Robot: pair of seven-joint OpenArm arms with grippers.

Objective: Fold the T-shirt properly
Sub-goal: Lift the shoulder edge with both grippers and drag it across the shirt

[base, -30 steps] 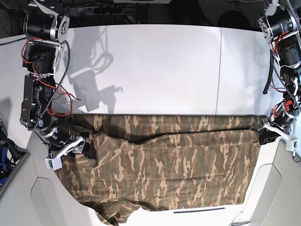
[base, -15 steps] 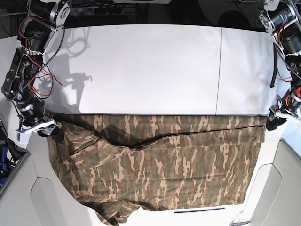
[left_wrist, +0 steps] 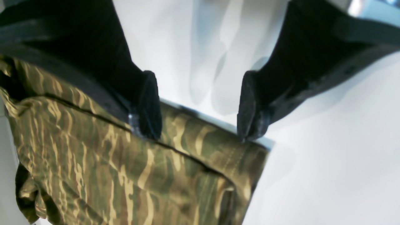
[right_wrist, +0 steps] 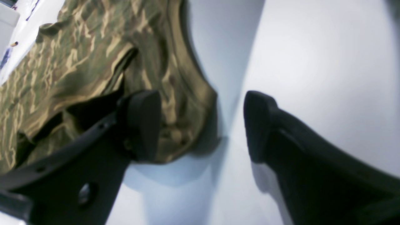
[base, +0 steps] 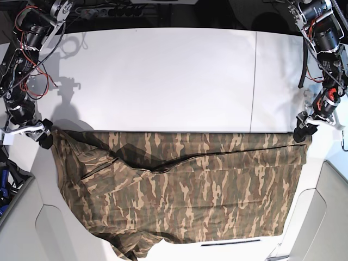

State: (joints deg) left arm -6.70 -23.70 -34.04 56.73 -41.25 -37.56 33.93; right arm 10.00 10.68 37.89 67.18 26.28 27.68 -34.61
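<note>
A white surface point(base: 179, 65) with the camouflage T-shirt point(base: 185, 201) directly on it, partly folded.

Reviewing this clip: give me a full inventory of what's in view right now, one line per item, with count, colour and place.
T-shirt: one, camouflage print of olive green, brown and tan, spread with some folds across the lower middle of the base view.
Work surface: one, whitish, under and around the T-shirt.
Left end effector: one, black, jaws open, at the upper right corner of the T-shirt in the base view.
Right end effector: one, black, jaws open, at the upper left corner of the T-shirt in the base view.
Arms: two, black, the left one at the right edge of the base view and the right one at its left, with red wiring.
</note>
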